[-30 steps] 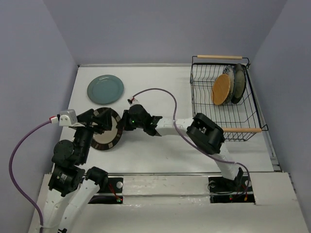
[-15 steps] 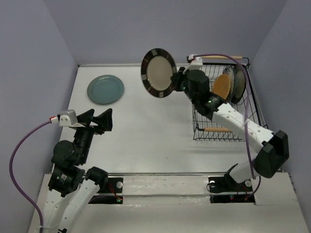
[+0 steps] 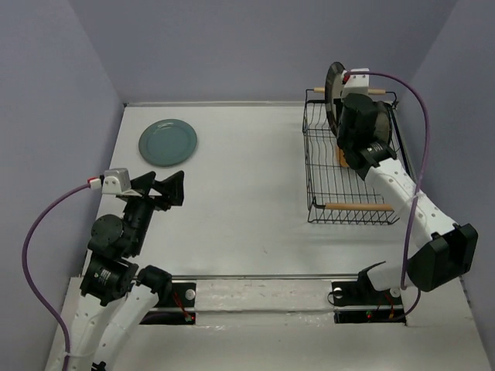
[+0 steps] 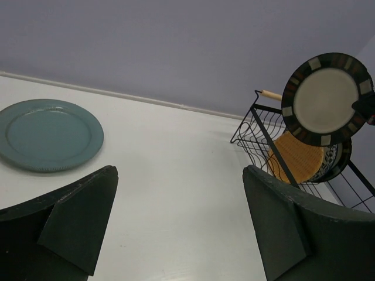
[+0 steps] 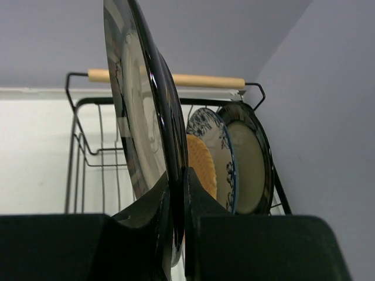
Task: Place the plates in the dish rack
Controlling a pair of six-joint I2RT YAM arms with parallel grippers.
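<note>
My right gripper is shut on a dark striped-rimmed plate, held upright on edge above the far end of the black wire dish rack. In the right wrist view the plate stands clamped at its rim between the fingers. Standing in the rack behind it are the orange-tan plate, the blue floral plate and the other striped-rimmed plate. The teal plate lies flat on the table at the far left. My left gripper is open and empty, near the teal plate.
The rack has light wooden handles at the far end and near end. Purple walls close in the white table on the left, back and right. The left wrist view shows the held plate above the rack.
My right arm has taken the striped-rimmed plate from the table, lifted it and swung it right to above the rack, turning it edge-on. My left gripper is still open and empty.
</note>
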